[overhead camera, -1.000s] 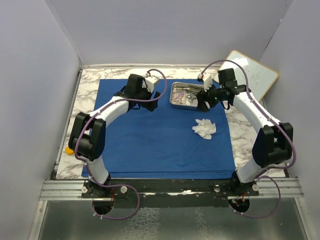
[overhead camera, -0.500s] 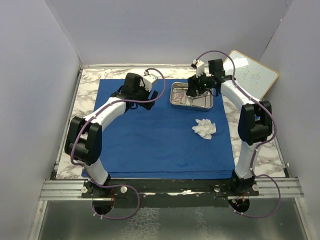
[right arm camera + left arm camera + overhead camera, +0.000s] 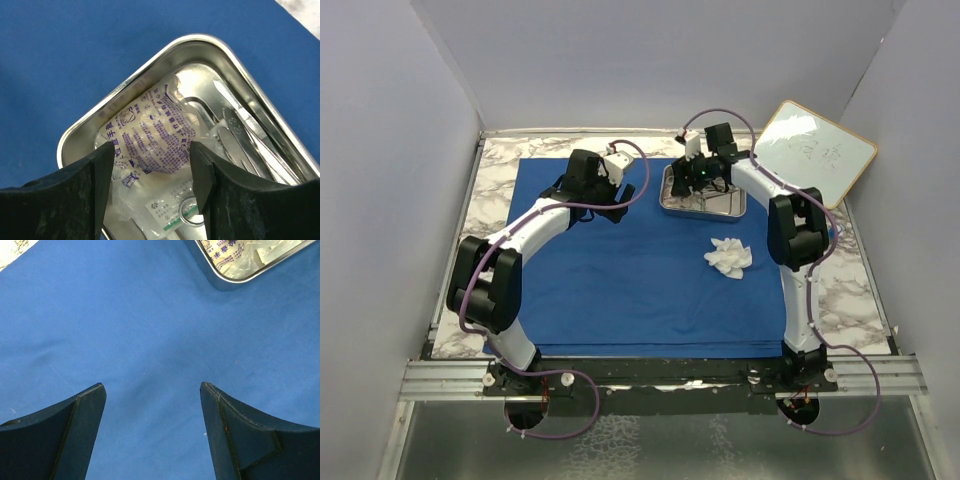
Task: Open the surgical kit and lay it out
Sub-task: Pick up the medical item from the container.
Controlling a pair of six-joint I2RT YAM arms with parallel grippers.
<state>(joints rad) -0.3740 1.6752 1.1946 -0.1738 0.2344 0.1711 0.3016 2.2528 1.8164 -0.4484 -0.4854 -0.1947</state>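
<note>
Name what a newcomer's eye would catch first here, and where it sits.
A royal-blue cloth covers most of the table. On its far right part sits a steel tray, the right hand open over a purple-printed packet inside. Crumpled white gauze lies on the cloth nearby.

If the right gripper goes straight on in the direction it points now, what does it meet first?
Most likely the clear packet with purple print, lying in the steel tray. The right gripper points down at it, one finger on each side. How far above it hangs is unclear.
</note>
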